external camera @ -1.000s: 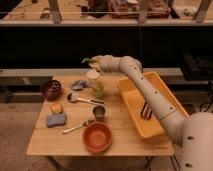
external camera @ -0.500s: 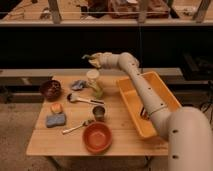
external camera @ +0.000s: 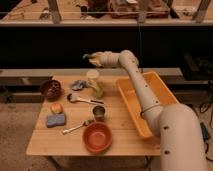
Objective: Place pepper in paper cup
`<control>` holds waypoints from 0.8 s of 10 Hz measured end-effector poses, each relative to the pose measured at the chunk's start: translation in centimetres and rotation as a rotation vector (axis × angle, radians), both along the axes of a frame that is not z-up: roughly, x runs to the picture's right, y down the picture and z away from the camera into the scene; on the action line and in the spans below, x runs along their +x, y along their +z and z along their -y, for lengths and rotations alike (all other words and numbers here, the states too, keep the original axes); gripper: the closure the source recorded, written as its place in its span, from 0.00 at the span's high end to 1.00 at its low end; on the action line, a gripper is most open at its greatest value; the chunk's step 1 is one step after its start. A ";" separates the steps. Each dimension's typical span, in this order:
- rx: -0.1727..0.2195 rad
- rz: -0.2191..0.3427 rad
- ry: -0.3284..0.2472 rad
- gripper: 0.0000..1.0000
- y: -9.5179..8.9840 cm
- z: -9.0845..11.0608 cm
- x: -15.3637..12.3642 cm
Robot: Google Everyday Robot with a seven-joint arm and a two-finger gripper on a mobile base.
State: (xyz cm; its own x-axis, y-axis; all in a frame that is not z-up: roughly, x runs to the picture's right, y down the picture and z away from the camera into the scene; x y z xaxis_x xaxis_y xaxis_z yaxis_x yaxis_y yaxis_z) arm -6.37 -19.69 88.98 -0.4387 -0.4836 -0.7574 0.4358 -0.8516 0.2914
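The paper cup [external camera: 93, 79] is tall and pale cream and stands upright at the back middle of the wooden table [external camera: 120, 135]. A yellow-green shape [external camera: 98, 92] lies against its foot on the right; it looks like the pepper, though I cannot be sure. My gripper [external camera: 90, 57] is at the end of the white arm, in the air just above the cup's rim and a little to its left. A small dark bit shows at its tip.
A yellow bin [external camera: 131, 102] fills the table's right side under the arm. A dark bowl [external camera: 50, 89], a grey-blue cloth [external camera: 78, 85], two spoons [external camera: 82, 99], a short dark metal cup [external camera: 99, 112], a blue sponge [external camera: 56, 120] and a red bowl [external camera: 97, 137] lie around.
My gripper has drifted a little, roughly level, above the cup. The things on the table have not moved.
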 end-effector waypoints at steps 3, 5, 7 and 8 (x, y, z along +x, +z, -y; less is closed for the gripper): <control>0.001 0.004 -0.009 0.00 0.8 0.0 -0.5; 0.001 0.007 -0.014 0.00 0.9 0.0 -0.9; 0.001 0.006 -0.012 0.00 0.9 0.0 -0.7; 0.001 0.005 -0.012 0.00 0.9 0.0 -0.7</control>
